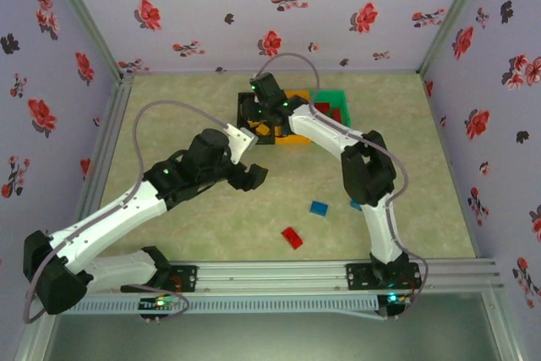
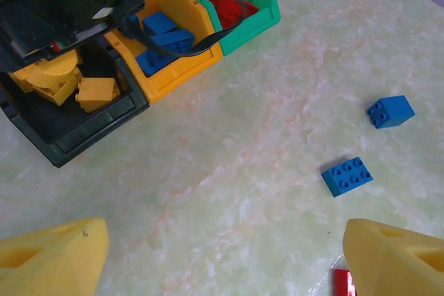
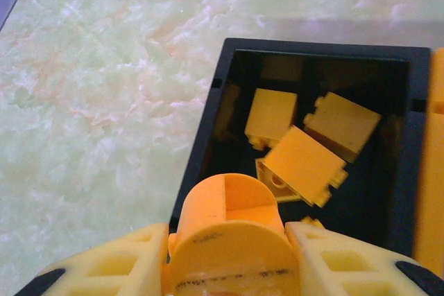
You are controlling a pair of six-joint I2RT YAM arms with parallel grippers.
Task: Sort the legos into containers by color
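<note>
Currently right gripper (image 3: 229, 258) pinches rounded yellow piece (image 3: 227, 216) above black bin (image 3: 202, 150), far centre, holding yellow bricks (image 3: 302, 164). Left gripper (image 2: 223, 258) spread wide over table (image 2: 236, 129), blue bricks (image 2: 347, 175) nearby.
</note>
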